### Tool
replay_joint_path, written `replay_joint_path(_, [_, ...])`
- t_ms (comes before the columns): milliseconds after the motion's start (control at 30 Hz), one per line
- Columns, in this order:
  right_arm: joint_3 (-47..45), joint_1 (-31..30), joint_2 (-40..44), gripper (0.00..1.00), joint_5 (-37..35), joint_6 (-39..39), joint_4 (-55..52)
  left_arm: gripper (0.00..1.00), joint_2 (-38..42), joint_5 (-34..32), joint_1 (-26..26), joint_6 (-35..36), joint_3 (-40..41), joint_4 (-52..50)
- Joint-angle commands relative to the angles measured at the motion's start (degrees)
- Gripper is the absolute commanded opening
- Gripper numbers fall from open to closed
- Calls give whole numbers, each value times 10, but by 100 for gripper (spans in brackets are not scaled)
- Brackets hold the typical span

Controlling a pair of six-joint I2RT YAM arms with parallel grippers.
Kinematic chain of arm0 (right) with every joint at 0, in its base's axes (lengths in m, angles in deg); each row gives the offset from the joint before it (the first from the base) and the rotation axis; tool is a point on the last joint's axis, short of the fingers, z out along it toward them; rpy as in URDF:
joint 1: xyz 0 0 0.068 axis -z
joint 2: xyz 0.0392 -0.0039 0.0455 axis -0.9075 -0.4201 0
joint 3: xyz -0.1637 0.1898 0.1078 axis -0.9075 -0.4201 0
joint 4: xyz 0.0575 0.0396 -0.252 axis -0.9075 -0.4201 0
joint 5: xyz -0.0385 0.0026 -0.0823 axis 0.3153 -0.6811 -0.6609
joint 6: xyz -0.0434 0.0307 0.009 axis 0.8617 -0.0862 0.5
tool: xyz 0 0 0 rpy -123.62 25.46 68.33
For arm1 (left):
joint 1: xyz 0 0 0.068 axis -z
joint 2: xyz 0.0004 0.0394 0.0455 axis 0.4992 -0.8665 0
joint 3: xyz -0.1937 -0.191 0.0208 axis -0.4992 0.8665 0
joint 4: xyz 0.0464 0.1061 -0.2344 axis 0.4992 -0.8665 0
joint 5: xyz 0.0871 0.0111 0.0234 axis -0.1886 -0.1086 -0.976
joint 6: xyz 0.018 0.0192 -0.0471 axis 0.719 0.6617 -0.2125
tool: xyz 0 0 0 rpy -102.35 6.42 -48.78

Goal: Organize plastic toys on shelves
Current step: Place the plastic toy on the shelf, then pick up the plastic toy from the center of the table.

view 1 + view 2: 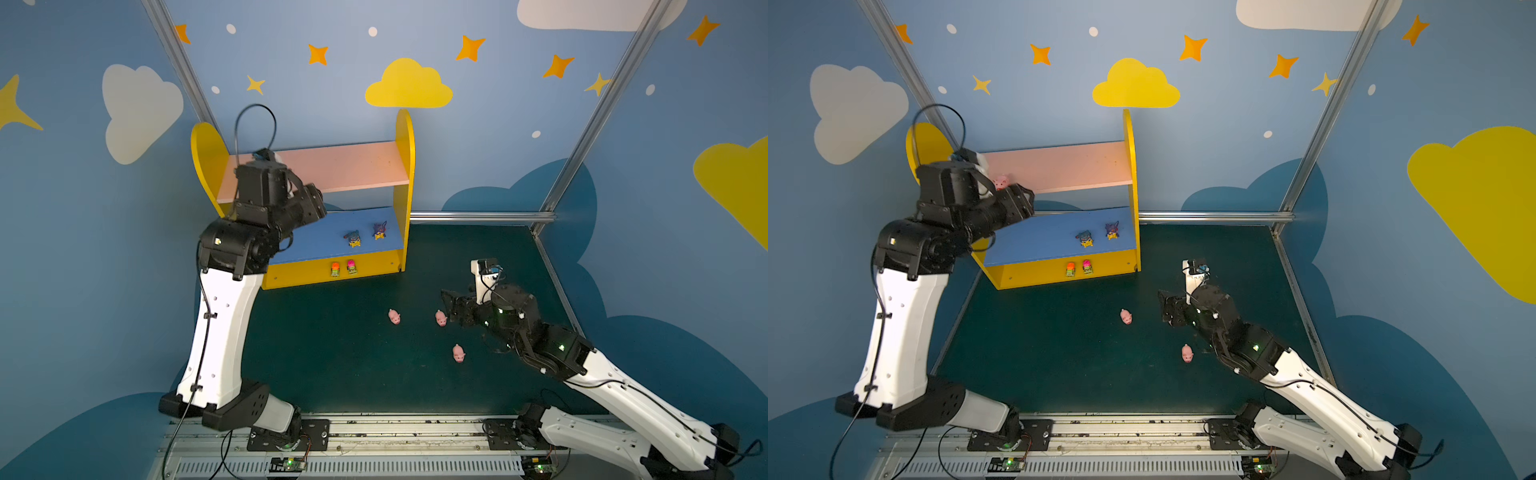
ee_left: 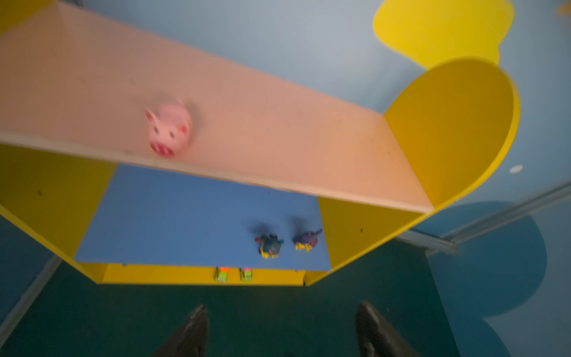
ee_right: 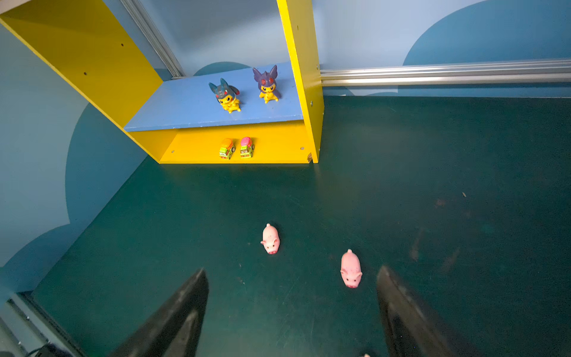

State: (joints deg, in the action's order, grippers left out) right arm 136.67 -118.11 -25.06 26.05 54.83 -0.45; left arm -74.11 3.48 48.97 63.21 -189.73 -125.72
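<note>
The shelves (image 1: 405,174) stand at the back of the mat. One pink pig (image 2: 169,129) sits near the front edge of the pale pink upper board (image 1: 1067,166). My left gripper (image 2: 282,309) hangs open and empty just in front of that board. Two yellow figures (image 1: 353,238) (image 1: 379,230) stand on the blue board, and two green cars (image 3: 227,149) (image 3: 247,147) sit on the yellow base. Three pigs (image 1: 394,316) (image 1: 441,318) (image 1: 458,353) lie on the mat. My right gripper (image 3: 292,272) is open low over the mat, with one pig (image 3: 351,269) just ahead of one finger.
Blue walls with aluminium frame posts (image 1: 590,124) close in the dark green mat (image 1: 332,353). A metal rail (image 1: 482,216) runs along the back right edge. Both arm bases sit on the rail (image 1: 374,432) at the front.
</note>
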Motion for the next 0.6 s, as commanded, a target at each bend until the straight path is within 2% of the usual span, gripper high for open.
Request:
replay_joint_path(0, [-24,-20,41,84,-29,-16,-38,74,74,-50,49,-60,119,52])
replay_joint_path(167, [-59,-40,93,84,-50,-33,-67,73,150,-106,166,-140,330,120])
replay_joint_path(333, [-100,-49,130,84,-63,-46,-77,75,158,-220,306,-208,533,281])
replay_joint_path(433, [-121,-51,154,84,-66,-58,-85,76,107,-269,357,-234,593,363])
replay_joint_path(567, [-134,-52,182,84,-66,-71,-98,78,19,-320,398,-275,607,409])
